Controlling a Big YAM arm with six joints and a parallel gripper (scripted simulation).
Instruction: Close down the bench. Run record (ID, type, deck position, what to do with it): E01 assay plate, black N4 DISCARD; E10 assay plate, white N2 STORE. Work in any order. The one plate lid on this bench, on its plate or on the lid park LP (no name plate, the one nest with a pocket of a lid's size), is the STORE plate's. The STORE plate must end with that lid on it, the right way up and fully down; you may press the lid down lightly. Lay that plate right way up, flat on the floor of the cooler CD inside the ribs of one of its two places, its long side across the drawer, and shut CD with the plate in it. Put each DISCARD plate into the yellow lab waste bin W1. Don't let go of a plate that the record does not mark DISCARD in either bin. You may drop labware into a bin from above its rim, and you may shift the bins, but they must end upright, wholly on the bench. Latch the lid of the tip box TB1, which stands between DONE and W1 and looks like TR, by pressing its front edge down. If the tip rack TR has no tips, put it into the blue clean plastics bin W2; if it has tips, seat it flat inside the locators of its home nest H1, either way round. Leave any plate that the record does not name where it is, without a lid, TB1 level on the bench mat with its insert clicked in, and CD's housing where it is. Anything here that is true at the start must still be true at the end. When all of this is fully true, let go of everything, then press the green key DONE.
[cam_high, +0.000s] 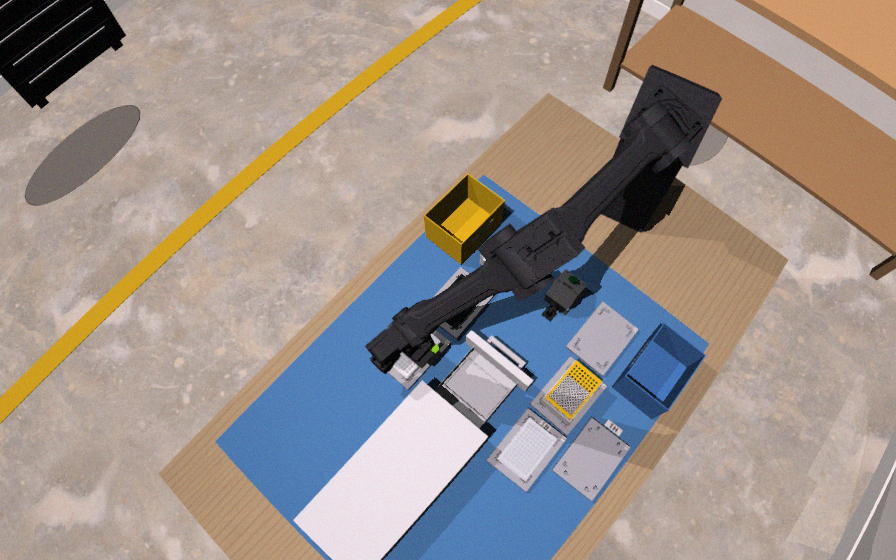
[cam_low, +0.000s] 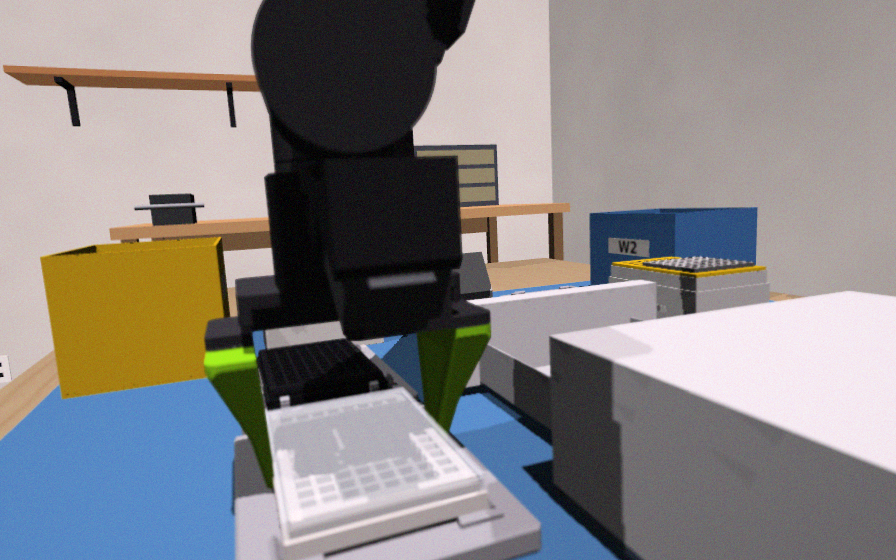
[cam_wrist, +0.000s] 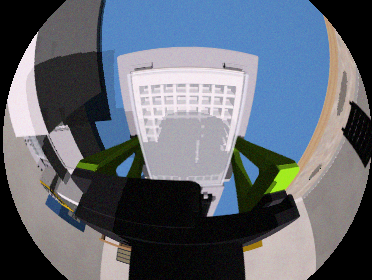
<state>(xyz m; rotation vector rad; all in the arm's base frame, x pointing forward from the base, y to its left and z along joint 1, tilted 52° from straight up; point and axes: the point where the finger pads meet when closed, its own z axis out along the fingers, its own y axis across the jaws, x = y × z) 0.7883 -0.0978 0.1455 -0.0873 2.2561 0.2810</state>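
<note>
My gripper (cam_high: 417, 356) (cam_low: 346, 396) (cam_wrist: 187, 139) has its green fingers shut on the long sides of the white assay plate (cam_high: 407, 369) (cam_low: 370, 462) (cam_wrist: 189, 114). A clear lid lies on the plate. The plate rests on its grey nest (cam_low: 396, 538) at the mat's left side. The black assay plate (cam_low: 313, 369) sits on the nest just behind it, mostly under my arm in the overhead view. The cooler CD (cam_high: 396, 475) (cam_low: 726, 396) stands beside me with its drawer (cam_high: 477, 389) pulled open. The yellow bin W1 (cam_high: 462, 217) (cam_low: 132, 316) stands at the back.
The tip rack TR (cam_high: 573, 389) (cam_low: 693, 270) with a yellow-rimmed top stands near the blue bin W2 (cam_high: 660, 369) (cam_low: 673, 237). Another white plate (cam_high: 526, 450) without a lid sits on a nest. Two bare nests (cam_high: 601, 336) (cam_high: 590, 457) lie nearby. The green key DONE (cam_high: 573, 280) is under my arm's shadow.
</note>
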